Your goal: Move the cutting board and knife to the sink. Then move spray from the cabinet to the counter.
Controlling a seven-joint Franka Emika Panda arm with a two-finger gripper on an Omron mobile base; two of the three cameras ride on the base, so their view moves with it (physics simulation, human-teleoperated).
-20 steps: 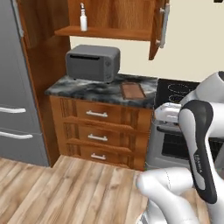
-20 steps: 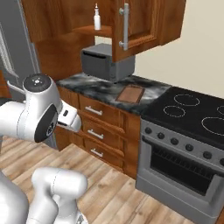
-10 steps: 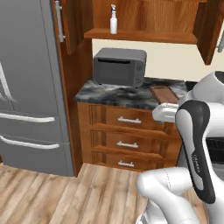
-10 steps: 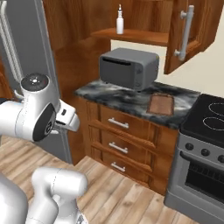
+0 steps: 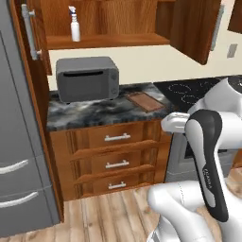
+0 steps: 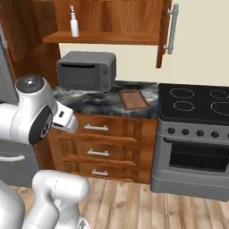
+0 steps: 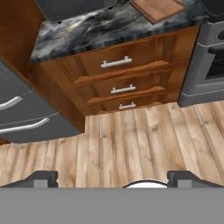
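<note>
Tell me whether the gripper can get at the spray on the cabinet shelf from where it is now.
Probably not yet. The spray stands high on the open cabinet shelf, nothing blocking it, but the open gripper points down at the floor, low before the drawers.

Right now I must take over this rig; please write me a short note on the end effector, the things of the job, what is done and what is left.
End effector: open, holds nothing, points down at the wooden floor in front of the drawers.
Cutting board: lies flat on the counter, between the grey microwave and the stove. I cannot make out the knife on it.
Spray: stands upright on the shelf of the open cabinet, above the microwave.
Done: nothing visible so far.
Left: board and knife to the sink, then the spray down to the counter.
</note>
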